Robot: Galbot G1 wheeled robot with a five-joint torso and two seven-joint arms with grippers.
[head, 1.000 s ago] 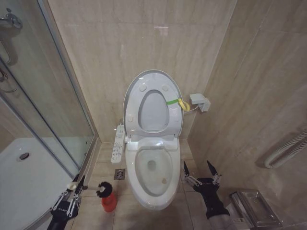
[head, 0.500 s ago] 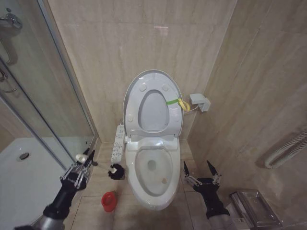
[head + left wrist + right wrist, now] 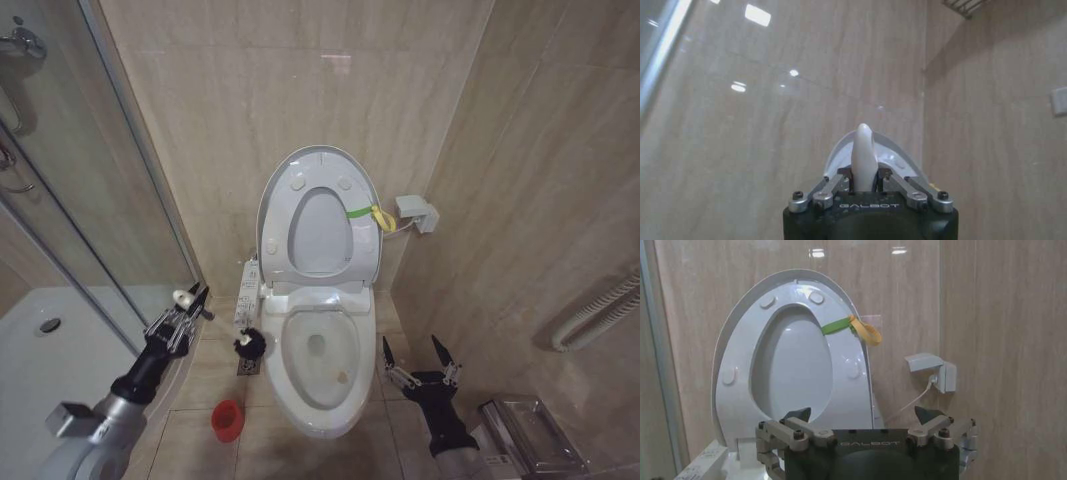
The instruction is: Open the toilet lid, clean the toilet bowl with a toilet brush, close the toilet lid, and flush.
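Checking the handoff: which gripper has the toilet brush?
The left gripper, raised beside the toilet bowl, is shut on the toilet brush. The right gripper is open and empty.

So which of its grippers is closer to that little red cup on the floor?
Left. The left gripper hangs above the red cup; the right gripper waits across the toilet bowl.

Bathroom fittings around the fixture

A red holder (image 3: 227, 420) stands on the tiled floor at lower left, with a floor drain (image 3: 248, 364) above it in the frame. A white control panel (image 3: 245, 293) lies at centre left. A glass shower door (image 3: 90, 190) fills the left side above a white tray (image 3: 40, 370). A wall socket (image 3: 417, 212) sits right of centre; a hose (image 3: 595, 312) and steel box (image 3: 530, 434) at lower right.
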